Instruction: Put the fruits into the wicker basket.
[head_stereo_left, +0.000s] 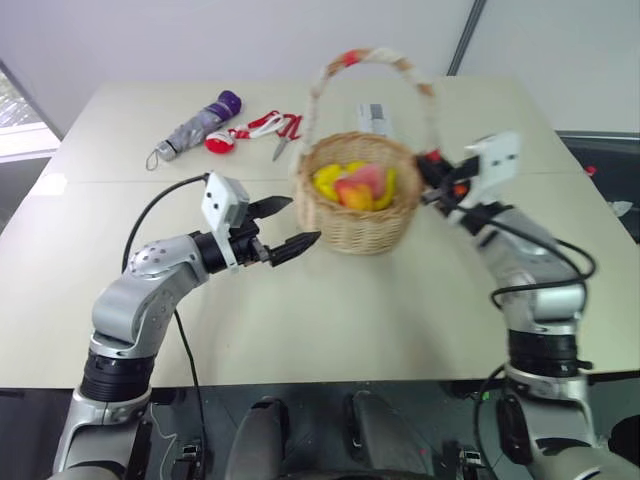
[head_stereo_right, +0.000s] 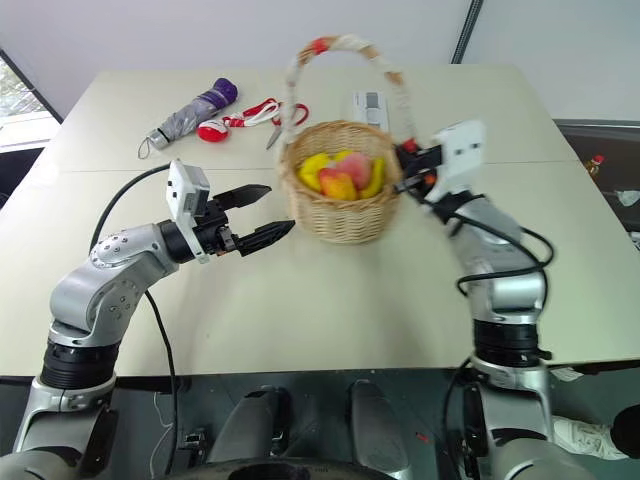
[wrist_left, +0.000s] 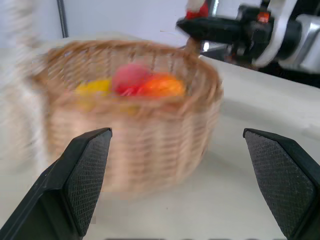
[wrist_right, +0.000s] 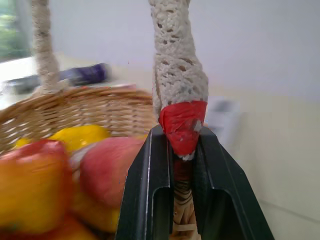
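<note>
Wicker basket (head_stereo_left: 358, 205) moves over mid-table, holding the fruits (head_stereo_left: 356, 186). Right gripper (wrist_right: 182, 165) has its jaws clenched on the base of the handle, at a red patch. Left gripper (head_stereo_left: 283, 226) hovers just beside the basket, jaws released. Judgement: loading appears complete; next move calls for a steady lift or release.

Bright, even daylight across the pale surface (head_stereo_left: 330, 300), soft and without glare. Only a faint shadow under the wicker basket (head_stereo_left: 357, 195). Motion blur smearing that basket and the right claw (head_stereo_left: 432, 178) in the head views. Left wrist view heavily streaked across the weave, sharp on the black fingers (wrist_left: 85, 175). Right wrist view crisp on the red-patched handle (wrist_right: 181, 125), fruits (wrist_right: 60, 170) soft and out of focus.
</note>
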